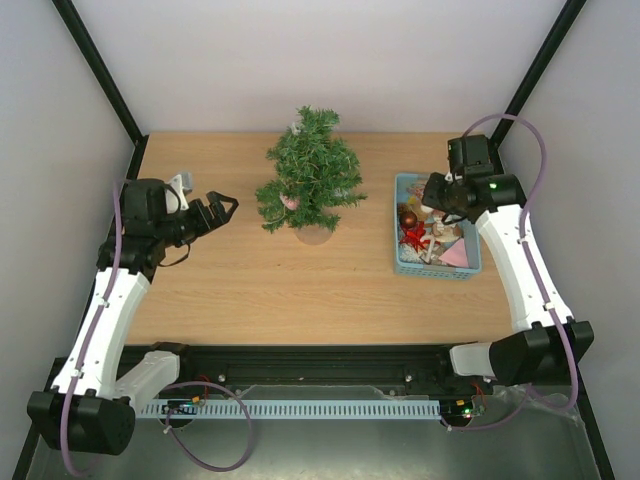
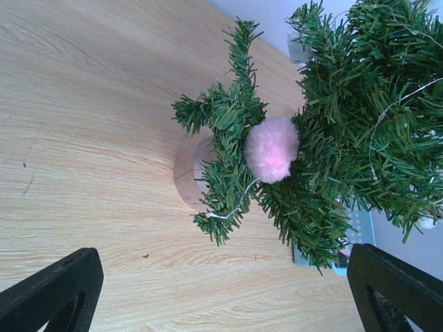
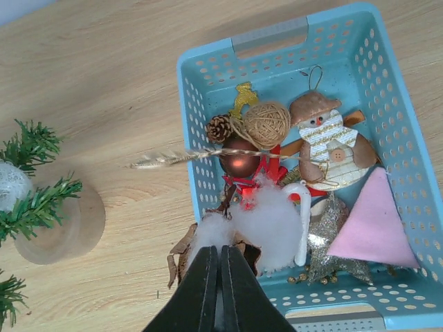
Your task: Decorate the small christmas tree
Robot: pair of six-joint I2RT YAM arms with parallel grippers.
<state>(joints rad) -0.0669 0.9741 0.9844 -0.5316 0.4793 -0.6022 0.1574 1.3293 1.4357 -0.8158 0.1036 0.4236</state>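
Observation:
The small christmas tree (image 1: 310, 185) stands at the table's far middle on a round tan base (image 2: 185, 173). A pink pompom (image 2: 271, 149) hangs on one of its lower branches. My left gripper (image 1: 226, 207) hovers open to the left of the tree, nothing between its fingers (image 2: 59, 294). My right gripper (image 3: 220, 252) reaches into the light-blue basket (image 3: 270, 34) of ornaments. Its jaws are pressed together on the near edge of a white cotton fluff (image 3: 266, 218). In the top view the right gripper (image 1: 432, 202) sits over the basket's far right part.
The basket (image 1: 437, 268) holds a snowman figure (image 3: 331, 142), a twine ball (image 3: 266, 123), a pine cone (image 3: 219, 128), a brown bauble (image 3: 239, 160), a pink felt triangle (image 3: 377, 225) and a glitter star (image 3: 331, 242). Black frame posts stand at both far corners.

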